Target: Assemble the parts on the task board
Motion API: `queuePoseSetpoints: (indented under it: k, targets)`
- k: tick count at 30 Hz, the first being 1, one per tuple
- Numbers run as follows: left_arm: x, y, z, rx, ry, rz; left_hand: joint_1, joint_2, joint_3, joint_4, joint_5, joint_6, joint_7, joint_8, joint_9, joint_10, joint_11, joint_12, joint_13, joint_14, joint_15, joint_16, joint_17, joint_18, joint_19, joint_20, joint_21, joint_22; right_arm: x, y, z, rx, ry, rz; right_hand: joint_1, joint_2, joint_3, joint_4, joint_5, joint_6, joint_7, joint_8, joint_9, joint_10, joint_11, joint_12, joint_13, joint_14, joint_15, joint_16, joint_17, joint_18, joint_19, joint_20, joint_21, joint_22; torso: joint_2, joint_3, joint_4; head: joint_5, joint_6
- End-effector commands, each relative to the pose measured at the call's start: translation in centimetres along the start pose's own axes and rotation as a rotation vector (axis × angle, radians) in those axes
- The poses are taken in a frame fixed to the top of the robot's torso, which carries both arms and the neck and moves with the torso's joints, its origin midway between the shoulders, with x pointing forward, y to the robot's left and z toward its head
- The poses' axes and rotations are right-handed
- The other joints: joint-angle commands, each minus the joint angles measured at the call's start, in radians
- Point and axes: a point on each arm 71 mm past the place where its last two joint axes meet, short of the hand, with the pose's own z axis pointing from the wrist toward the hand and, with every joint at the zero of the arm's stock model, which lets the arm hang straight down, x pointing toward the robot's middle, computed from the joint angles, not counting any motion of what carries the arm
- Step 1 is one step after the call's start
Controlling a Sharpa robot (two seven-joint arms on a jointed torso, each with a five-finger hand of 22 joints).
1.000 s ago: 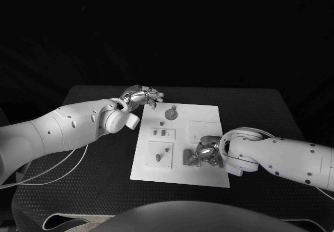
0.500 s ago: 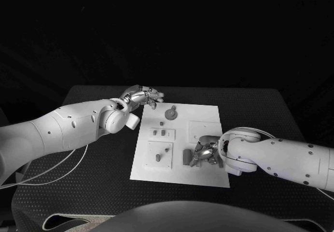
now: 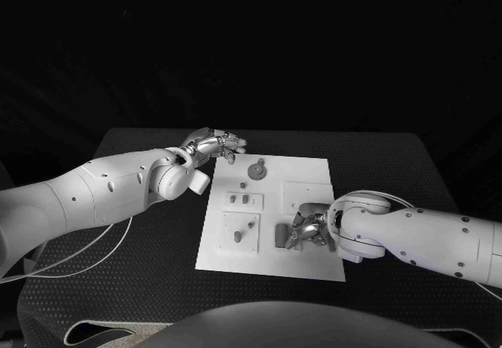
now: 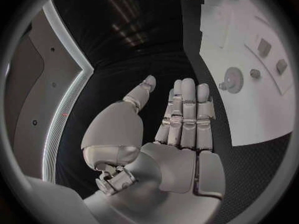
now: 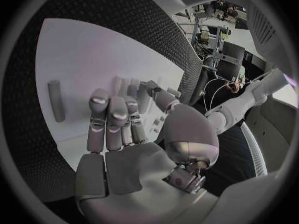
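Task board [image 3: 314,257], a white plate, lies mid-frame in the head view, slightly below centre, on the black counter [image 3: 125,290]. Small grey parts sit on it: a gear [image 3: 256,171] near the board's upper edge, two little pegs [image 3: 239,198] in a raised block left of centre, another small piece [image 3: 239,235] in the block below that. A grey rod [image 3: 281,235] lies flat in the lower middle of the board, just beside the right hand [image 3: 310,228].

Right hand hangs low over the board's lower-right area, fingers [image 5: 109,115] bent, close together and pointing down at the plate; in its wrist view nothing sits between them and the thumb, and the rod lies loose off to the side. So it holds nothing, fairly open. Likely placed there to reach the rod or the slots next to it; can't tell if the fingertips touch the board.

Left hand [image 3: 215,143] sits off the board's upper-left corner, over the counter. Its wrist view shows flat palm, fingers [image 4: 187,109] extended side by side, thumb apart, nothing held. Looks parked clear of the board so the right hand has room to work.
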Motion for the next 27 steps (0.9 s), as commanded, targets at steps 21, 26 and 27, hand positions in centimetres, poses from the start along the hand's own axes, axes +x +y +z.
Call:
queuePoseSetpoints:
  k: [21, 26, 27]
  targets:
    - [0.1, -0.1, 0.0, 0.006, 0.015, -0.005, -0.001, -0.003, 0.001, 0.001, -0.007, -0.004, 0.0, -0.002, 0.0, -0.006, 0.001, 0.006, -0.001, -0.003, 0.003, -0.003, 0.002, 0.015, 0.003, -0.005, -0.006, 0.002, -0.4, -0.7, -0.4, -0.001, -0.067, 0.014, -0.07, -0.028, 0.04, 0.028, 0.011, 0.022, 0.0, -0.011, -0.009, 0.02, -0.003, -0.009, 0.005, 0.007, -0.006, -0.004, -0.002, 0.03, 0.006, 0.006, 0.008, -0.006, 0.0, 0.0006, -0.0001, -0.002, 0.0]
    - [0.1, -0.1, 0.0, 0.004, 0.015, -0.005, -0.001, -0.003, 0.001, 0.001, -0.007, -0.004, 0.0, -0.002, 0.0, -0.006, 0.001, 0.006, -0.001, -0.003, 0.003, -0.003, 0.002, 0.015, 0.003, -0.005, -0.006, 0.002, -1.1, -1.3, -1.4, -0.019, -0.113, 0.037, -0.088, -0.072, 0.02, 0.028, 0.024, 0.025, -0.001, -0.011, -0.009, 0.025, -0.004, -0.007, 0.008, 0.01, -0.007, -0.002, -0.002, 0.03, 0.012, 0.005, 0.012, -0.007, -0.001, 0.0006, -0.0017, -0.002, 0.0]
    - [0.0, -0.1, 0.0, 0.005, 0.014, -0.004, -0.001, -0.003, 0.001, 0.001, -0.007, -0.004, 0.0, -0.002, 0.0, -0.006, 0.001, 0.006, -0.001, -0.003, 0.003, -0.003, 0.002, 0.015, 0.003, -0.005, -0.006, 0.002, -1.5, -1.4, -1.7, -0.026, -0.135, 0.052, -0.09, -0.081, 0.017, 0.031, 0.024, 0.023, -0.001, -0.012, -0.009, 0.026, -0.004, -0.006, 0.009, 0.011, -0.007, -0.002, -0.002, 0.03, 0.014, 0.004, 0.013, -0.007, 0.0, 0.0005, -0.0009, -0.003, 0.0]
